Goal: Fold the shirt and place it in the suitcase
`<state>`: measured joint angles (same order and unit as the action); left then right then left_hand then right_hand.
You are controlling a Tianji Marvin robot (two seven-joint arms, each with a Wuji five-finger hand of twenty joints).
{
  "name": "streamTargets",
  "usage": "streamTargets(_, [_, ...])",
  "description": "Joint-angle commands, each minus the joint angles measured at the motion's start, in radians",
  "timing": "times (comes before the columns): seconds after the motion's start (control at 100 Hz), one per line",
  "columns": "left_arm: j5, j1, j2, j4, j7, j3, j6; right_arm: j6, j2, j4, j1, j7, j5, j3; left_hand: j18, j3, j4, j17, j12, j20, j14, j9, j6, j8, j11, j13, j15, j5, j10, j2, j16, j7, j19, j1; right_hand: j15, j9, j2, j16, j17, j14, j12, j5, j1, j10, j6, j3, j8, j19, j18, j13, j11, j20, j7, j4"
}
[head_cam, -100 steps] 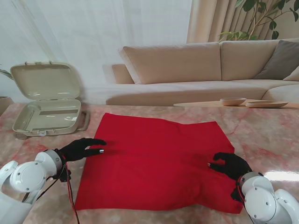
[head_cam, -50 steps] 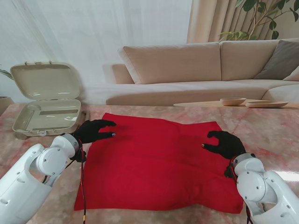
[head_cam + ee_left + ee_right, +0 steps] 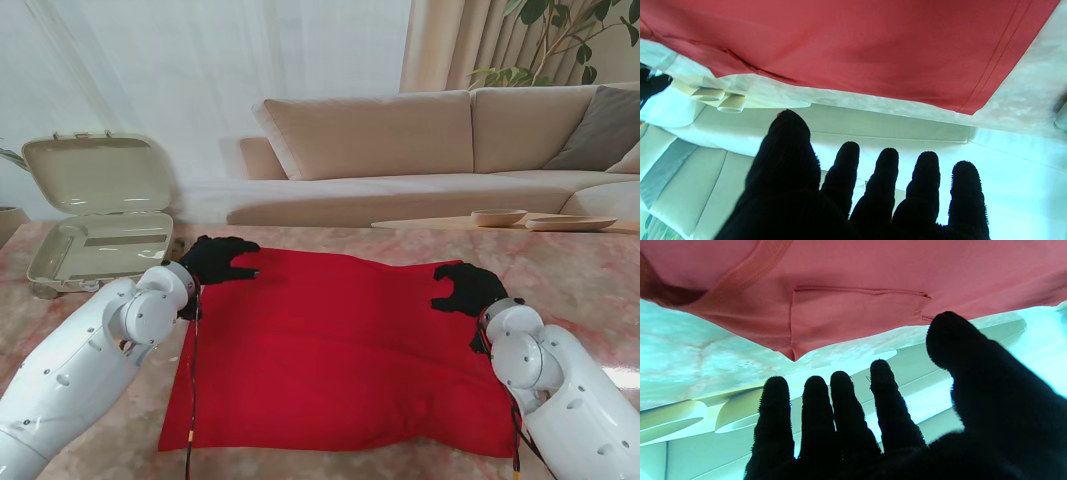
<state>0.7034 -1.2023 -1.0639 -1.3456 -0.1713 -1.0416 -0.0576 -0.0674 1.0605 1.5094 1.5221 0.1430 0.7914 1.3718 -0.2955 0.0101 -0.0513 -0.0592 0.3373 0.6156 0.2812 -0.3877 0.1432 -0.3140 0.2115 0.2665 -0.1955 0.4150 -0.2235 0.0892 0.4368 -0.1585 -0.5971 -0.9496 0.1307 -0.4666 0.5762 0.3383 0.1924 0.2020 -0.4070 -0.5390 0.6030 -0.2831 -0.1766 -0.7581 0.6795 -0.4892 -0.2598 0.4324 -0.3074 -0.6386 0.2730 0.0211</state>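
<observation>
Over the last second both your arms have travelled away from you across the red shirt: the left robot hand has gone from the near-left edge to the far-left corner, and the right robot hand from the near-right part up to the far-right corner. Both now hover with fingers spread and nothing gripped; the wrist views show daylight between the black fingertips and the cloth. My reading is that you are lined up to pinch the far edge for the first fold, which has not begun. The shirt lies flat on the pinkish marbled counter, a thin, matte fabric with soft ripples, a stitched hem and a ribbed neckband. The suitcase, a cream hard shell with rounded corners, stands open to the far left, just apart from the shirt
</observation>
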Motion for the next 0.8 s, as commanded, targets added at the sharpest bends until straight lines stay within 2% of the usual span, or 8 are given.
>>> streamTargets(0.0, [0.018,0.026,-0.005,0.024,0.009,0.01,-0.004,-0.001,0.0,-0.019,-0.031,0.012,-0.014,-0.007,0.003,0.02,0.005,-0.012,0.0,-0.014,-0.008,0.04,0.018,0.014,0.015,-0.025,0.01,-0.058,0.008,0.01,-0.007,0.025,-0.025,-0.049,-0.02,0.029,0.035,-0.032,-0.014,-0.024,0.0,0.041,-0.031,0.011,-0.014,-0.034,0.001,-0.011,0.005,-0.032,-0.005,0.017,-0.019,-0.051])
streamTargets(0.3, [0.012,0.134,-0.024,0.151,0.072,0.122,0.012,0.0,0.005,-0.173,-0.169,-0.024,-0.034,-0.112,0.02,0.016,0.006,-0.022,-0.006,-0.029,-0.008,0.066,0.024,0.021,0.023,-0.051,0.012,-0.071,0.006,0.021,-0.012,0.027,-0.019,-0.061,-0.03,0.073,0.047,-0.051,-0.021,-0.041,0.002,0.075,-0.032,0.012,-0.023,-0.067,-0.003,-0.01,0.011,-0.07,-0.022,0.024,-0.034,-0.057])
streamTargets(0.38, [0.004,0.164,-0.035,0.196,0.108,0.157,0.022,0.01,0.009,-0.226,-0.208,-0.043,-0.044,-0.143,0.031,0.016,0.007,-0.023,-0.011,-0.065,-0.011,0.078,0.025,0.021,0.027,-0.087,0.023,-0.071,0.009,0.024,-0.023,0.021,0.031,-0.068,-0.03,0.088,0.049,-0.057,-0.022,-0.041,0.003,0.088,-0.03,0.014,-0.034,-0.076,-0.003,-0.01,0.016,-0.081,-0.03,0.026,-0.04,-0.057])
streamTargets(0.51, [-0.009,0.214,-0.053,0.273,0.166,0.216,0.026,0.021,0.013,-0.297,-0.261,-0.064,-0.061,-0.185,0.036,0.017,0.006,-0.027,-0.012,-0.071,-0.011,0.086,0.025,0.024,0.028,-0.1,0.026,-0.08,0.007,0.026,-0.027,0.023,0.047,-0.068,-0.025,0.11,0.045,-0.061,-0.023,-0.042,0.007,0.098,-0.033,0.015,-0.039,-0.082,-0.003,-0.011,0.016,-0.088,-0.033,0.029,-0.045,-0.059])
streamTargets(0.72, [-0.061,0.305,-0.08,0.398,0.187,0.316,0.013,0.024,0.023,-0.394,-0.336,-0.091,-0.099,-0.244,0.039,0.016,0.007,-0.028,-0.013,-0.07,-0.015,0.094,0.022,0.025,0.03,-0.109,0.027,-0.082,0.007,0.026,-0.029,0.022,0.061,-0.071,-0.017,0.119,0.044,-0.066,-0.027,-0.045,0.01,0.1,-0.033,0.016,-0.039,-0.082,0.0,-0.013,0.014,-0.099,-0.043,0.031,-0.048,-0.059])
streamTargets(0.79, [-0.073,0.341,-0.091,0.449,0.201,0.358,-0.001,0.025,0.027,-0.425,-0.359,-0.096,-0.113,-0.263,0.048,0.017,0.006,-0.032,-0.016,-0.084,-0.016,0.109,0.013,0.022,0.027,-0.142,0.039,-0.071,0.007,0.019,-0.036,0.012,0.107,-0.067,-0.016,0.121,0.041,-0.067,-0.028,-0.044,0.01,0.098,-0.035,0.016,-0.039,-0.082,0.002,-0.014,0.014,-0.103,-0.046,0.031,-0.046,-0.059])
